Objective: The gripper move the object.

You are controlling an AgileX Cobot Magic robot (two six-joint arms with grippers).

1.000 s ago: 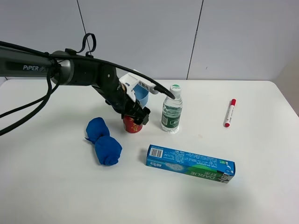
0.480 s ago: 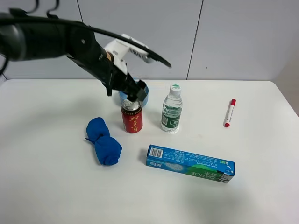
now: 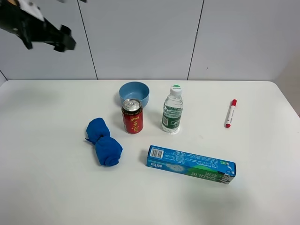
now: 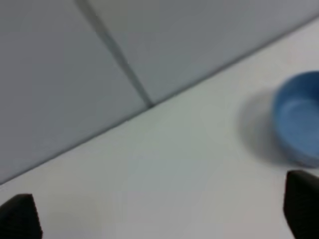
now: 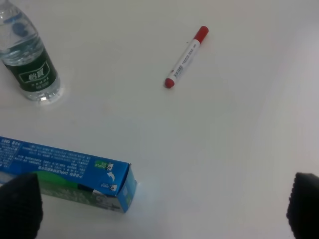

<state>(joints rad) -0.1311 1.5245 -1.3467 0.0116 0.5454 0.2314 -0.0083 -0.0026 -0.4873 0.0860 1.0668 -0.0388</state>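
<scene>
White tabletop (image 3: 42, 192): my left gripper (image 3: 64, 41) hangs high, jaws apart, red can (image 3: 132, 116) far below it.

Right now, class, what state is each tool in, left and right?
Left tool: open, fingers wide apart, holding nothing.
Right tool: open, fingers wide apart, holding nothing.

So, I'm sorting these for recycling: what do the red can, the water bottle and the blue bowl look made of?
Red can: likely aluminium, given its shiny silver top. Water bottle: clear plastic, see-through under a green label. Blue bowl: smooth, fairly matte, probably plastic; ceramic is possible.
</scene>
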